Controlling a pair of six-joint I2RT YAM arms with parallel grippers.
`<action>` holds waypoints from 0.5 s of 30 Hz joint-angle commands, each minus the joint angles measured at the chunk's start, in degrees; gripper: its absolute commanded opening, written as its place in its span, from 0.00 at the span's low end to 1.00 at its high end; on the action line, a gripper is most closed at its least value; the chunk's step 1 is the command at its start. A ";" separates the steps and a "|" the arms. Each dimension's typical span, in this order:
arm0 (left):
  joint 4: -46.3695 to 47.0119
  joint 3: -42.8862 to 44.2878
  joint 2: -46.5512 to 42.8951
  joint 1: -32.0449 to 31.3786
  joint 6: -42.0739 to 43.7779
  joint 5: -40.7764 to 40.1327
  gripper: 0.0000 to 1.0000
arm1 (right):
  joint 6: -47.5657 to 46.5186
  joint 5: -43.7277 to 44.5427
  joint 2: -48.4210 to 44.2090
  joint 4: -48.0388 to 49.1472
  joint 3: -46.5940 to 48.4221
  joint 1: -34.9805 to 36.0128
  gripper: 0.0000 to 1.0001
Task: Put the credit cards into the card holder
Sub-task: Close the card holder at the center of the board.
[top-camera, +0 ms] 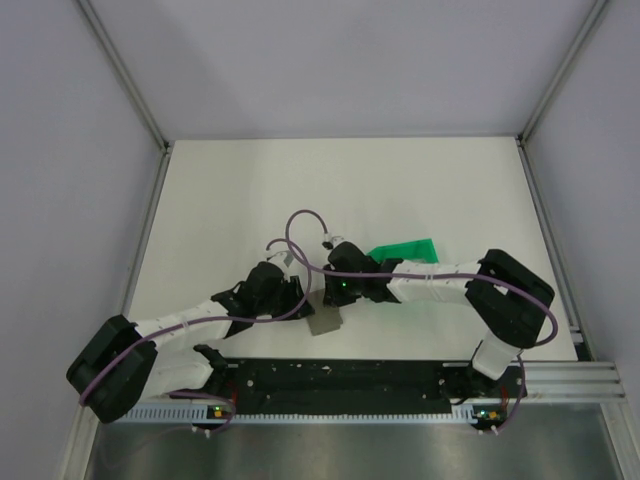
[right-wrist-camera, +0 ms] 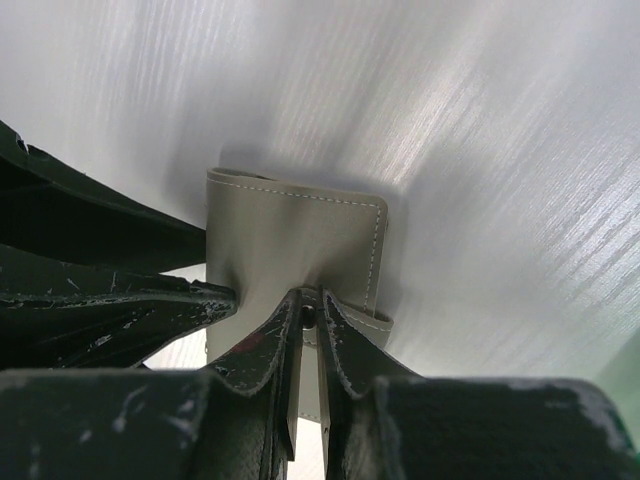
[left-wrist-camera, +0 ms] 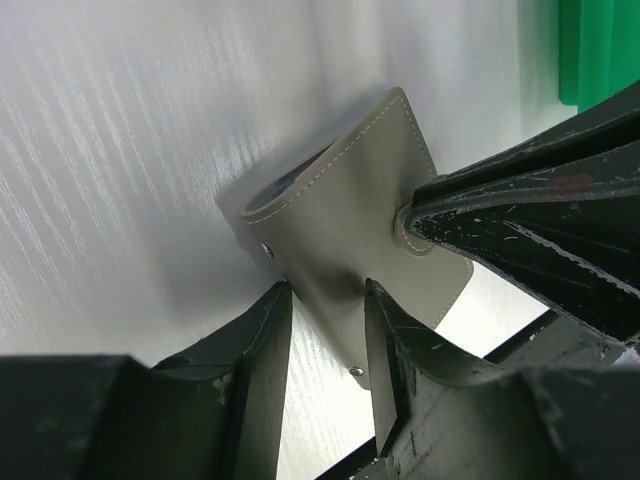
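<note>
The card holder [left-wrist-camera: 340, 210] is a pale grey-beige stitched sleeve, folded and resting on the white table. In the left wrist view its lower panel runs down between my left gripper [left-wrist-camera: 325, 300], whose fingertips stand part open. My right gripper [right-wrist-camera: 310, 300] is pinched almost together on the holder's small snap tab, towards the middle of the card holder [right-wrist-camera: 290, 250]. From above, both grippers meet over the card holder [top-camera: 325, 322] near the table's front edge. The credit cards are out of view.
A bright green plastic frame [top-camera: 405, 250] lies just behind the right arm, and shows in the left wrist view as a green frame [left-wrist-camera: 585, 50] at the top right. The black base rail [top-camera: 340, 385] runs along the near edge.
</note>
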 commanded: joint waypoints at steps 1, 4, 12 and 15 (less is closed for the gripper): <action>3.18 0.16 0.12 -0.18 0.35 0.66 0.39 | 0.08 1.75 1.03 -1.40 1.14 2.07 0.09; 3.10 -0.02 0.03 -0.18 0.09 0.39 0.39 | 0.08 2.54 0.41 -0.71 0.35 2.77 0.12; 2.92 -0.46 0.03 -0.18 -0.09 0.04 0.38 | -1.50 4.91 -2.49 -0.44 2.10 2.77 0.15; 2.92 -0.54 0.03 -0.18 0.00 0.04 0.39 | -2.12 5.88 -4.42 -0.43 2.11 2.77 0.15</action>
